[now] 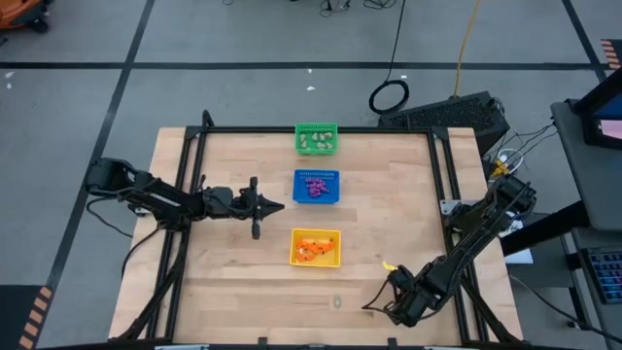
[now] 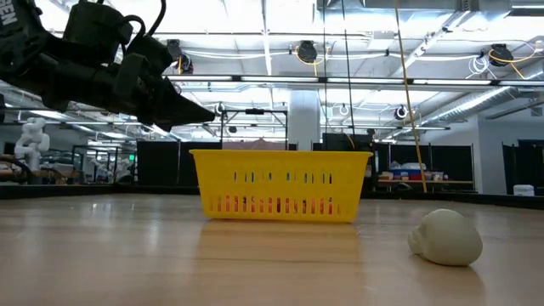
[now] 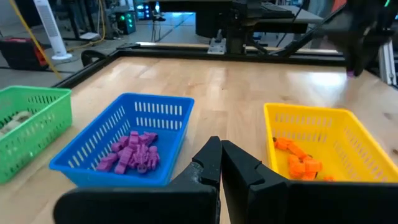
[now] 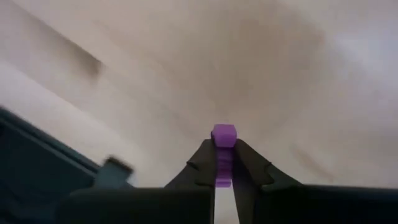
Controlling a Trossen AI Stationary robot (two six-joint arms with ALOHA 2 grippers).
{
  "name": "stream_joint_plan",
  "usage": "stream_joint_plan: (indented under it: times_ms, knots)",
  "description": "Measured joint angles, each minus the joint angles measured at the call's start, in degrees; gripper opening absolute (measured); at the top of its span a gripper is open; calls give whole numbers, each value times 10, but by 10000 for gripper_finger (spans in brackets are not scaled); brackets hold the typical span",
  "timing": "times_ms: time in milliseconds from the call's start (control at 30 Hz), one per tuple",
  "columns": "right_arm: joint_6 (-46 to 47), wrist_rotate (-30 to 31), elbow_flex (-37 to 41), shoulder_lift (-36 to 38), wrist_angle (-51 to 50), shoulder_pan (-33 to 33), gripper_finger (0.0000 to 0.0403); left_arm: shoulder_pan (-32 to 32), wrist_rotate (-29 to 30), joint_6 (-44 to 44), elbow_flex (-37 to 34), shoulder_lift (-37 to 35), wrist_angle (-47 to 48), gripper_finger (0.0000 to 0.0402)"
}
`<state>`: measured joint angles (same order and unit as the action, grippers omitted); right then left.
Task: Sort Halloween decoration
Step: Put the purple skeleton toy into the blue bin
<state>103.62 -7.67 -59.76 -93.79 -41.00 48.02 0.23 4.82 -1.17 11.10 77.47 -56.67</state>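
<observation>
My right gripper is near the table's near right corner and is shut on a small purple trinket. My left gripper is shut and empty. It hovers left of the blue basket, with its tip high in the low view. Purple trinkets lie in the blue basket. Orange ones lie in the yellow basket. Pale ones lie in the green basket. A pale skull trinket rests on the table near its near edge. My right gripper pinches the purple trinket between its two fingers. The trinket's blocky end sticks out past the fingertips. In the left wrist view the trinket is held clear above the table.
The three baskets stand in a row down the table's middle, green farthest, yellow nearest. A small yellow bit is on my right gripper. Black frame rails run along the table's left, right and far sides. Bare wood lies on both sides of the baskets.
</observation>
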Motion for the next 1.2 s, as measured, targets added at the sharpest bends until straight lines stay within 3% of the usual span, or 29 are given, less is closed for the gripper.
stream_joint_plan:
  times_ms: [133, 300, 600, 867, 1200]
  knots:
    - [-92, 72, -61, -2, -74, -35, 8, 0, 0, 0, -19, -19, -5, 11]
    - [-227, 154, -78, -5, -84, -118, 8, 0, 0, -5, -58, -59, -51, 11]
    - [-555, 214, -120, -5, -47, -331, 7, 0, -21, -15, -102, -142, -38, 11]
    - [-767, 213, -185, -44, -29, -478, 7, 0, -27, -13, -107, -174, -24, 11]
    - [-905, 150, -300, -178, -34, -564, 7, 0, -27, -11, -108, -174, -5, 11]
